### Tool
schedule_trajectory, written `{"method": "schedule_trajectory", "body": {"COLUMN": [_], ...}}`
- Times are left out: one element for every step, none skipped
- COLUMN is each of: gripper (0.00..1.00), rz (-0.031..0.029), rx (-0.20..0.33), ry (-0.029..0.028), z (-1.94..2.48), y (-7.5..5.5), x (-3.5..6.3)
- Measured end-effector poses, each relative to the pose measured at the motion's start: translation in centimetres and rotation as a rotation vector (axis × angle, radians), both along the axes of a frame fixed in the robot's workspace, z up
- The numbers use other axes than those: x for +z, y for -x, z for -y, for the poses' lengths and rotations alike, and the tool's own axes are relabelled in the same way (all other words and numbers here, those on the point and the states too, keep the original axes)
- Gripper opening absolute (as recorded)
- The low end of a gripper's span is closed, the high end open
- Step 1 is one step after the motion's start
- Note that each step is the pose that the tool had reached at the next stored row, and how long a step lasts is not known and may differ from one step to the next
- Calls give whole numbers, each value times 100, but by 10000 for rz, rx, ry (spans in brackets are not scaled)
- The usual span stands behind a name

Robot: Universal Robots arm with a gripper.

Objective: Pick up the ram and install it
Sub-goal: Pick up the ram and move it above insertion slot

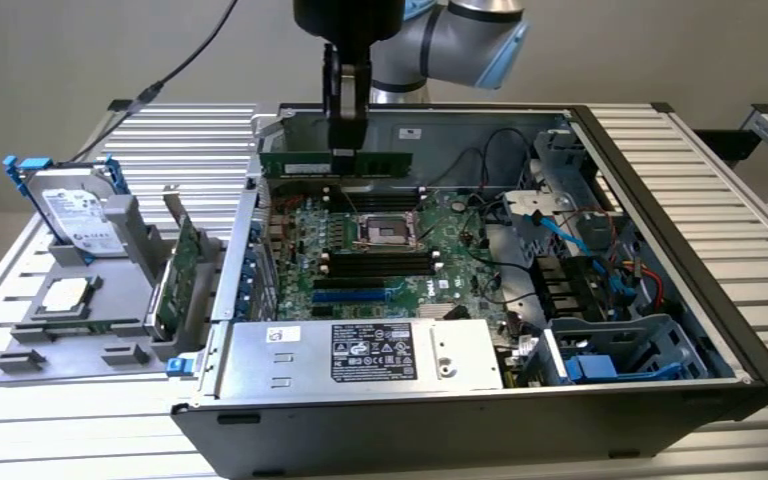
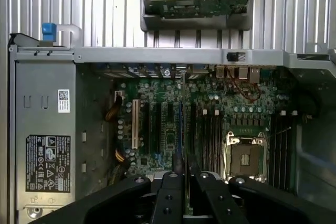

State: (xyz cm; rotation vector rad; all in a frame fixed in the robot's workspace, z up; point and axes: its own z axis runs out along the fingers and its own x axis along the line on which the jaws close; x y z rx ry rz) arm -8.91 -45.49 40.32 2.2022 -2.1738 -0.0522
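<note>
Slatted metal counter (image 1: 704, 140) carries an open computer case (image 1: 424, 440). Nearest inside, at six o'clock, a power supply (image 1: 277, 370) wears a label (image 1: 371, 352), its print too fine to read; beyond it lies the motherboard (image 1: 357, 275). Farthest, at twelve o'clock, the fingers (image 1: 345, 105) clamp the ram (image 1: 384, 163) level above the board.

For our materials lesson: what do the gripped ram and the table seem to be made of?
The ram: a thin, flat green strip, so likely fibreglass circuit-board laminate with a matte coating. The table: probably aluminium, judging by its pale grey ribbed slats with a dull sheen.
</note>
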Motion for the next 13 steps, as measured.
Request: {"method": "schedule_trajectory", "body": {"gripper": [14,14,14,14,14,14,14,14,14,14,14,14,14], "rz": [0,0,-1,-1,0,-1,0,-1,0,-1,-1,0,0], "rx": [0,0,1,1,1,0,0,-1,0,0,0,1,1], "ry": [-30,-58,-82,-102,-118,-138,-147,-155,-164,-171,-178,-185,-192], "z": [-13,-25,-40,-55,-71,-98,-116,-134,-149,-165,-179,-193,-207], "y": [-24,-48,-72,-93,-115,-149,-171,-195,-218,-241,-264,-287,-308], "x": [-5,-11,-18,-26,-35,-50,-62,-74,-87,-99,-112,-127,-141]}}
